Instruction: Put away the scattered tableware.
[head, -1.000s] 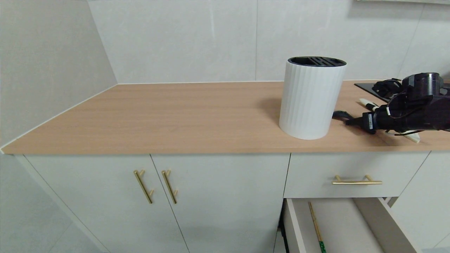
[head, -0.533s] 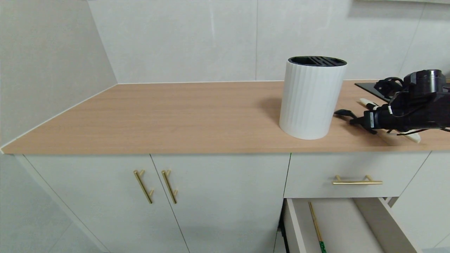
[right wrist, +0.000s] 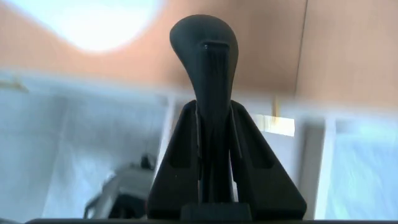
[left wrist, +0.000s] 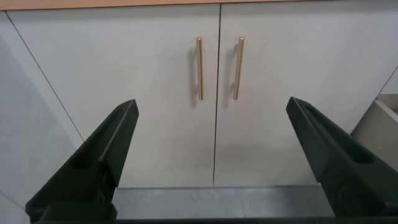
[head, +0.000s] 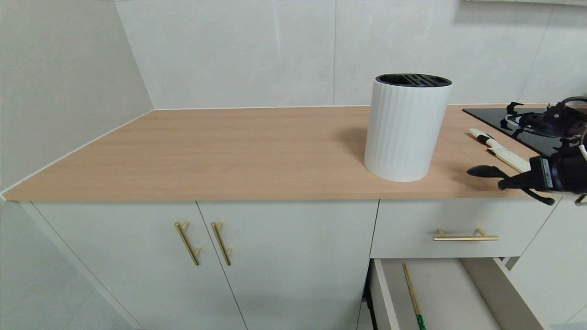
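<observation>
Task partly done. On desk (head: 229, 151), white-handled knife (head: 497, 149) lies right of white holder (head: 406, 128), not yet stowed. Open drawer (head: 380, 293) below holder has one chopstick (head: 411, 291) in it. R claw (head: 509, 183) is clenched on black utensil (head: 486, 172), front-right of holder, above drawer. L claw (left wrist: 211, 106) is released and empty, facing cupboard doors (left wrist: 217, 124) below-left of holder. Utensil type is unclear, its far end hidden. Drawer is cut off at the edge.

Right gripper (head: 520, 182) with black-handled utensil (head: 484, 171) — drawn back, now slightly higher
</observation>
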